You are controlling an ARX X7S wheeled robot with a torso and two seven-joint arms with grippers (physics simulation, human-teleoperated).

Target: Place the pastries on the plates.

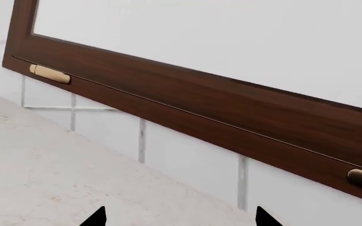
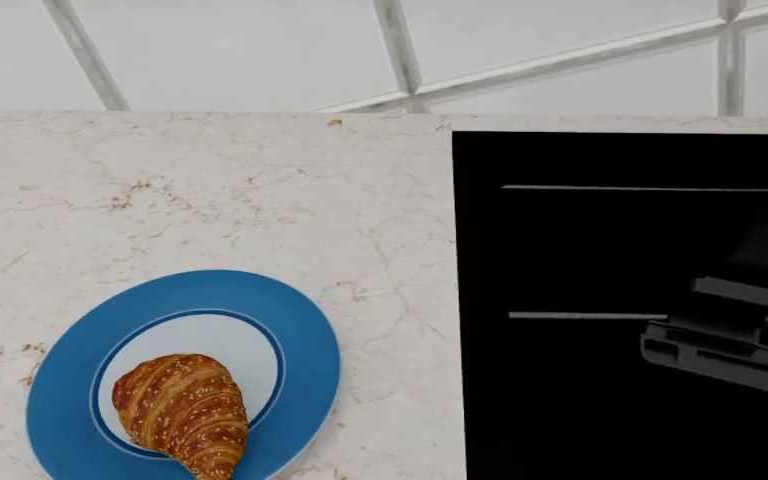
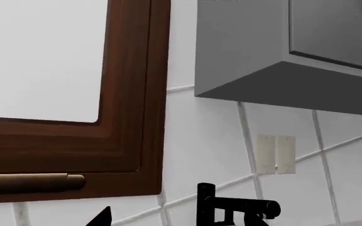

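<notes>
Where visible: one croissant (image 2: 181, 411), one plate (image 2: 57, 385)

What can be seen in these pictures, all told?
golden-brown sesame croissant: one, on the plate's white centre.
blue-rimmed round plate: one, near left of the counter.
pale marble counter: one, beige, under the plate.
black cooktop: one, right of the counter.
dark wooden window frame: one, brown with brass hinges, on the tiled wall.
grey wall cabinet: one, upper wall.
black faucet: one, below the cabinet.
left gripper: black tips, apart, empty.
right gripper: black tips, empty.
</notes>
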